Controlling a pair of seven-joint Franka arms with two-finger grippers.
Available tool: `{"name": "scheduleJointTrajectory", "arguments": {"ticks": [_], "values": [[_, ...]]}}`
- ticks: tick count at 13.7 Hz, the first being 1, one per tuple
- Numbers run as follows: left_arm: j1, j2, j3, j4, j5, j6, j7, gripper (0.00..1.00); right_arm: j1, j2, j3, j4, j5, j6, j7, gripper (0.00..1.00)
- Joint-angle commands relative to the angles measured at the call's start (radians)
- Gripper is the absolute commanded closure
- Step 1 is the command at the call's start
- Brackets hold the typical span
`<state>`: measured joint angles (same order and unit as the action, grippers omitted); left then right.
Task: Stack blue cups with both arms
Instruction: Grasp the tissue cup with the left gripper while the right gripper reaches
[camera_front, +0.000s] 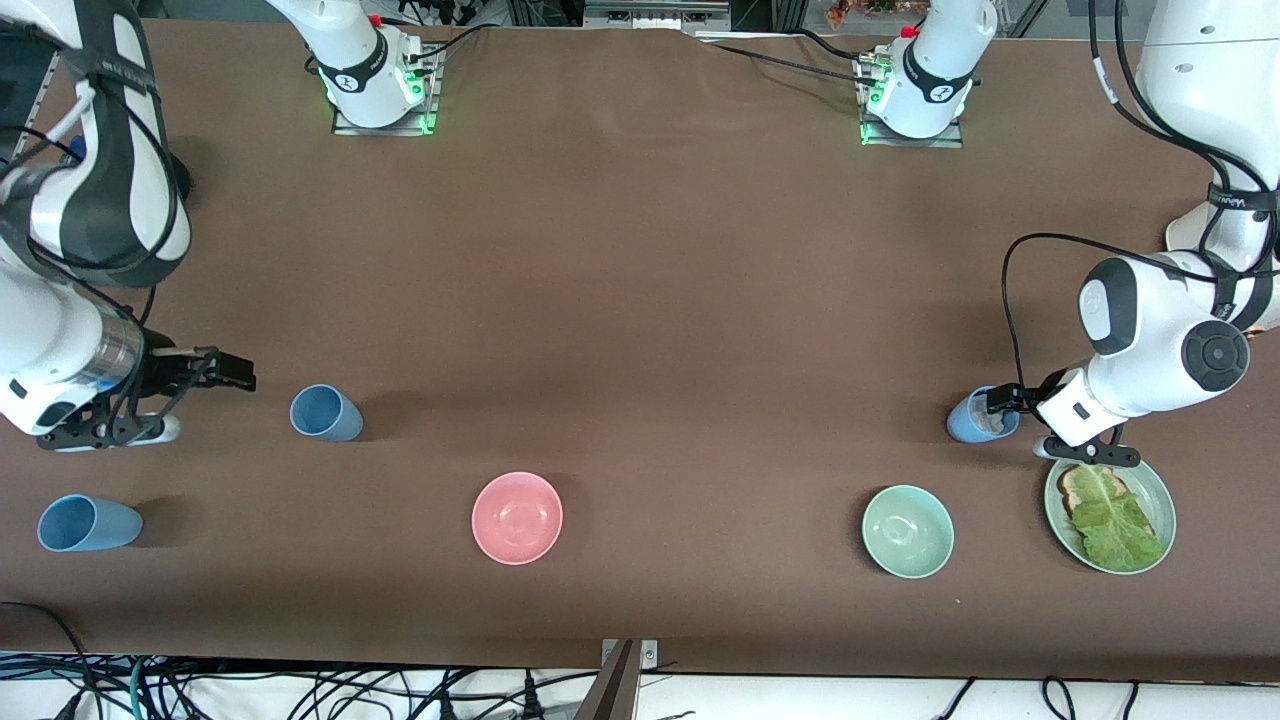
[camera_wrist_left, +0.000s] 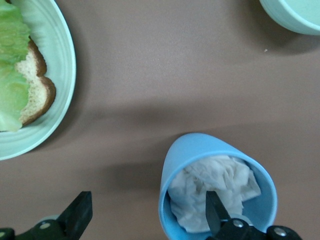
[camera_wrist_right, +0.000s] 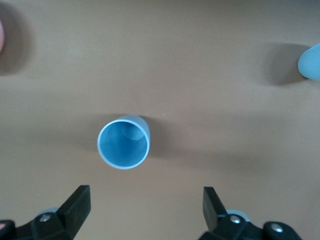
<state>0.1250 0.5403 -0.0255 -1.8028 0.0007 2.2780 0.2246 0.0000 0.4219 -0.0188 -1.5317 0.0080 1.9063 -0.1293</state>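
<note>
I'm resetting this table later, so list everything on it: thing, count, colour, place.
blue cups: three, light blue; one and one at the right arm's end, upright and apart; one at the left arm's end, holding crumpled white paper.
pink bowl: one, toward the front camera.
mint-green bowl: one, beside the plate.
plate: one, pale green, with bread and lettuce.
table: brown.
left gripper: open, one finger inside the paper-filled cup.
right gripper: open, beside the cups at its end.

1. Both arms are white, jointed, with round black joint caps.
2. Black cables loop along them.
3. Each gripper is black, two-fingered.
4. Bases glow green.
</note>
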Motion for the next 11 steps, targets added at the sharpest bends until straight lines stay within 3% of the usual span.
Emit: {"name": "scheduleJointTrajectory", "arguments": {"ticks": [1, 2, 5, 8, 9, 11], "values": [[-0.005, 0.035, 0.001, 0.010, 0.004, 0.043, 0.018, 0.00, -0.006, -0.014, 0.006, -0.118, 0.017, 0.139, -0.023, 0.01], [-0.008, 0.043, 0.001, 0.010, 0.004, 0.055, 0.018, 0.02, -0.006, -0.018, 0.006, -0.163, 0.017, 0.193, -0.023, 0.01], [-0.012, 0.064, 0.001, 0.010, 0.004, 0.092, 0.018, 0.32, -0.006, -0.018, 0.006, -0.238, 0.018, 0.285, -0.023, 0.01], [-0.005, 0.066, 0.001, 0.003, 0.001, 0.104, 0.016, 0.95, -0.008, -0.009, 0.006, -0.269, 0.018, 0.349, -0.024, 0.01], [-0.002, 0.061, 0.001, 0.002, -0.001, 0.098, 0.018, 1.00, -0.008, 0.003, 0.006, -0.269, 0.018, 0.364, -0.024, 0.02], [-0.001, 0.055, -0.001, 0.000, -0.001, 0.092, 0.019, 1.00, -0.012, 0.023, 0.006, -0.281, 0.023, 0.390, -0.045, 0.04]]}}
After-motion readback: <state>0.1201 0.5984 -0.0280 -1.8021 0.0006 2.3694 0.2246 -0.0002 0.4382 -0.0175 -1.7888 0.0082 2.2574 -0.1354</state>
